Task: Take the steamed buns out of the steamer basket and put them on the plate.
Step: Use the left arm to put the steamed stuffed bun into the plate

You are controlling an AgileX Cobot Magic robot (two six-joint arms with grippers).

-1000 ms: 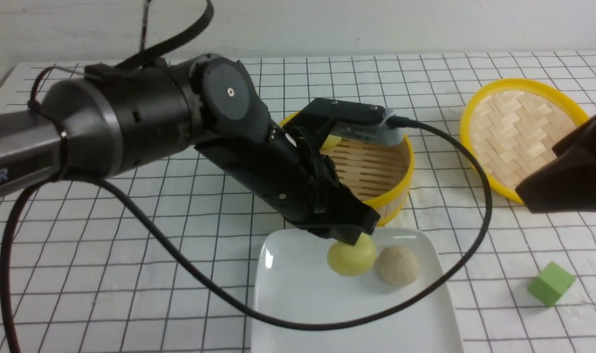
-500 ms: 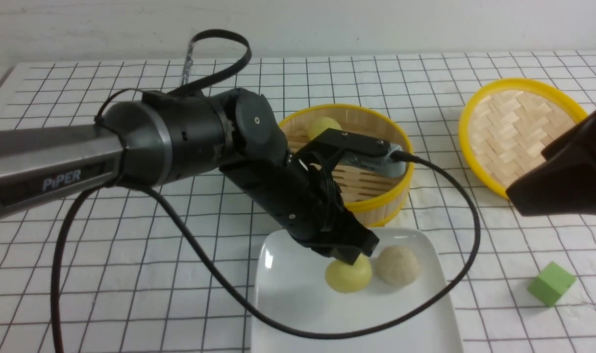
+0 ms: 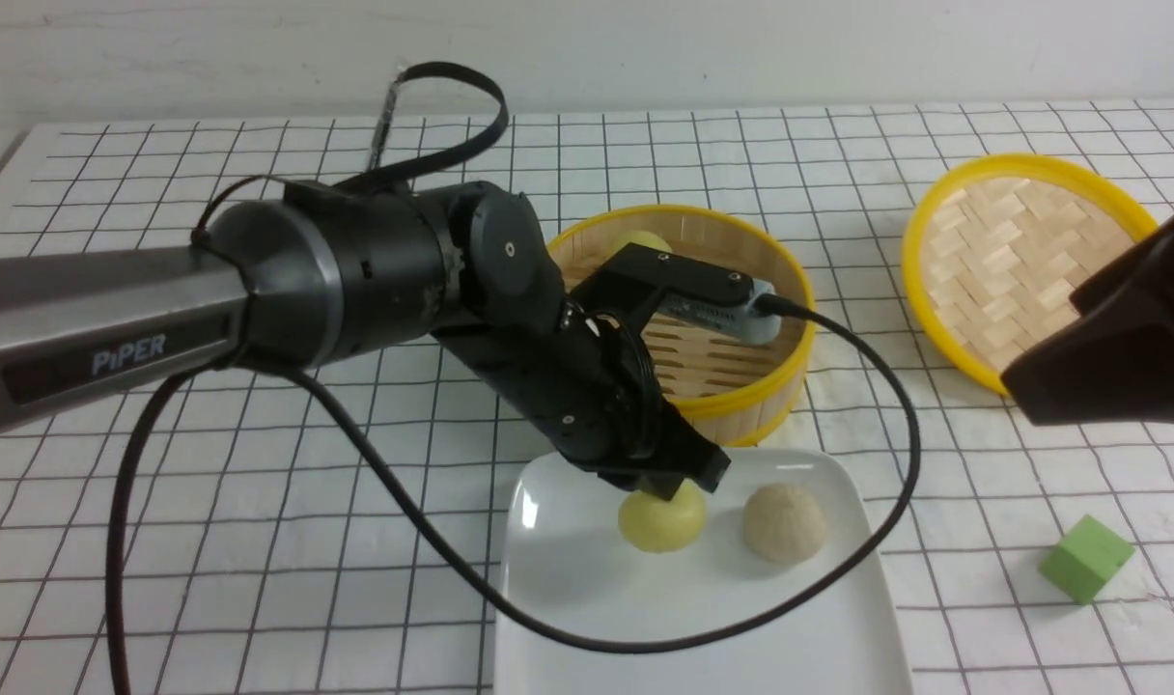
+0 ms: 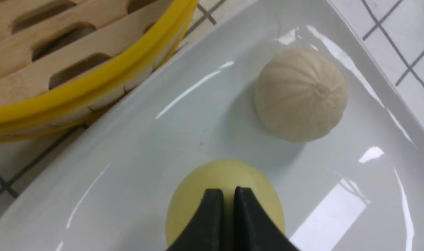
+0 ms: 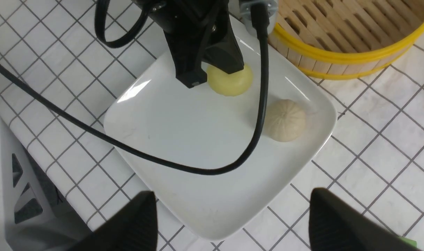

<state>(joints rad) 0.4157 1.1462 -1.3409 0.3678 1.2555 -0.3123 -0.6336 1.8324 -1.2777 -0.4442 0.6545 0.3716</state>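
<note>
Left claw (image 4: 227, 191): jaws together, tips pinching the top of yellow bun (image 3: 660, 518) on the plate (image 3: 587, 589). Beige bun (image 3: 784, 522) sits near it. Third bun (image 3: 640, 241) in steamer basket (image 3: 770, 381). Right claw (image 5: 233, 197) spread wide, empty.

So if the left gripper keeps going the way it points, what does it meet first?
The plate, under the yellow bun it holds: the left gripper has its shut tips pinching the bun's top.
</note>
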